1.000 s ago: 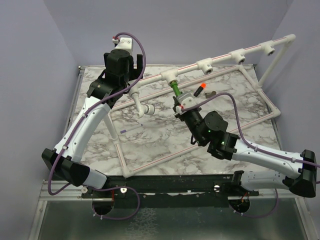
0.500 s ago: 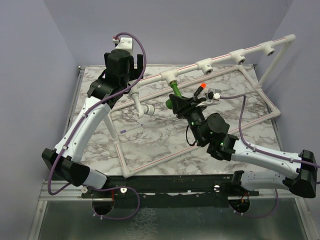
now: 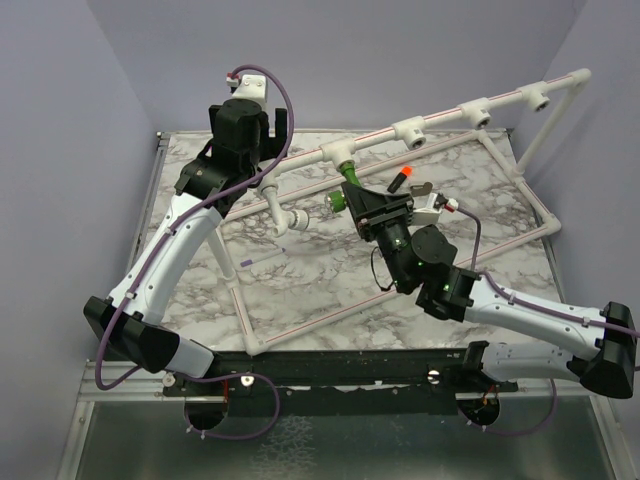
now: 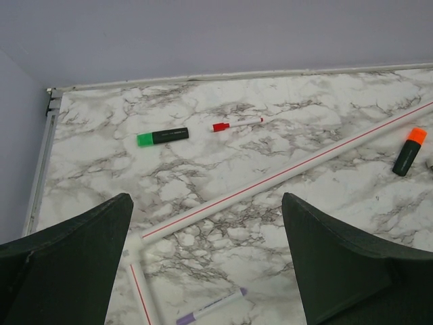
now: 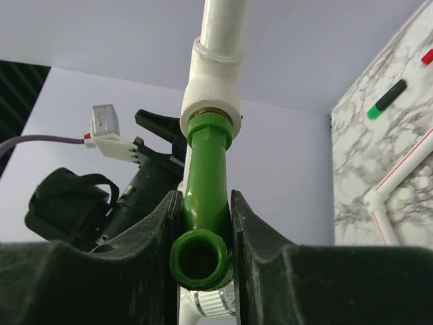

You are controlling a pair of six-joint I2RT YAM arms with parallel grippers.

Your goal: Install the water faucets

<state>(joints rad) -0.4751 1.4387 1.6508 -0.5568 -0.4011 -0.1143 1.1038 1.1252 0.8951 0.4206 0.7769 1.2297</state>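
Observation:
A bright green water faucet point(image 5: 206, 196) stands with its threaded end in a white tee socket point(image 5: 211, 81) of the raised pipe. My right gripper point(image 5: 203, 230) is shut on its body, one finger on each side, and the open spout faces the camera. From above, the faucet point(image 3: 347, 175) hangs below the socket point(image 3: 338, 154), and its knob end with a silver ring points left. My left gripper point(image 4: 206, 271) is open and empty, high over the back left of the table.
The white pipe frame point(image 3: 300, 330) lies on the marble table, and its raised rail carries several more tee sockets point(image 3: 410, 130). An orange marker point(image 3: 398, 180), a purple pen point(image 3: 262, 259), a green marker point(image 4: 162, 137) and a red pen point(image 4: 237, 124) lie around.
My right wrist has rolled round the faucet's axis with the faucet held. Its white cable plug swung from left to right, and the faucet's ringed end now points left. The left arm stayed still.

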